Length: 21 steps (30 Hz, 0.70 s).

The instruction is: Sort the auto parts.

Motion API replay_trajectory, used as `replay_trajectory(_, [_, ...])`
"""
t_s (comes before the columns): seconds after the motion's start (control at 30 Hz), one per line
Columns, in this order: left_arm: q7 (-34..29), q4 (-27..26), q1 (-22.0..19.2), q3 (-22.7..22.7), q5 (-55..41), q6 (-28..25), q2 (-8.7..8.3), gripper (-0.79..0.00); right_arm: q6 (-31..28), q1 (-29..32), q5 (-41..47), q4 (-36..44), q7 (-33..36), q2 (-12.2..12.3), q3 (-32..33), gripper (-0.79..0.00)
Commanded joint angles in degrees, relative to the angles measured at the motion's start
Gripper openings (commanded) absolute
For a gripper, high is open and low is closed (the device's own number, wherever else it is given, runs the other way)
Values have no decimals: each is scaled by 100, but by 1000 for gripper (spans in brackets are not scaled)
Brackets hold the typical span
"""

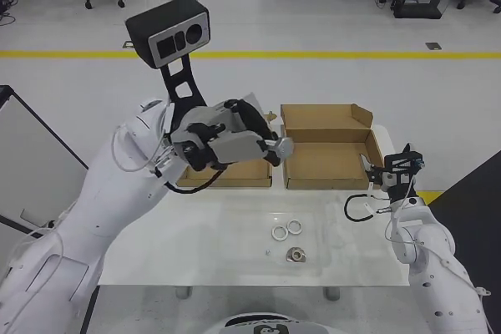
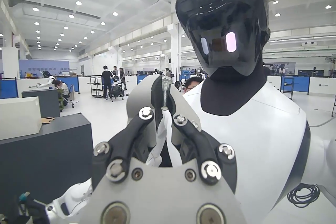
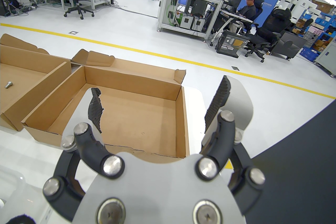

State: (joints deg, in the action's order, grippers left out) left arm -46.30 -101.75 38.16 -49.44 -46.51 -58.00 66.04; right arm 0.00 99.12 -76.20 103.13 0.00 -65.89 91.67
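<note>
Boxes (image 1: 326,134) brown; rings (image 1: 274,233) white; table (image 1: 192,242) white; floor stripe (image 1: 359,55) yellow.

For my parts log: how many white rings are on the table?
2. One white ring lies beside the other ring on the table, near its front. The left box, partly covered by an arm, may hide more.

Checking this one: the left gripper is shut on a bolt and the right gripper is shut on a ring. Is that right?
Not quite. The left gripper is shut on a bolt, but the right gripper is open and empty, as the right wrist view shows.
</note>
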Motion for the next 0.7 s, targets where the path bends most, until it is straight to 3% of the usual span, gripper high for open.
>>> replay_trajectory(0.0, [0,-2,-8,14,-8,0,-25,-785,0,0,0,0,0,0,0,0])
replay_trajectory(0.2, [0,-182,23,-33,-426,0,-35,-785,0,0,0,0,0,0,0,0])
replay_trajectory(0.37, [-1,-471,195,-260,-1145,0,96,-785,0,0,0,0,0,0,0,0])
replay_trajectory(0.67, [-1,-498,269,-322,-1118,0,291,-785,0,0,0,0,0,0,0,0])
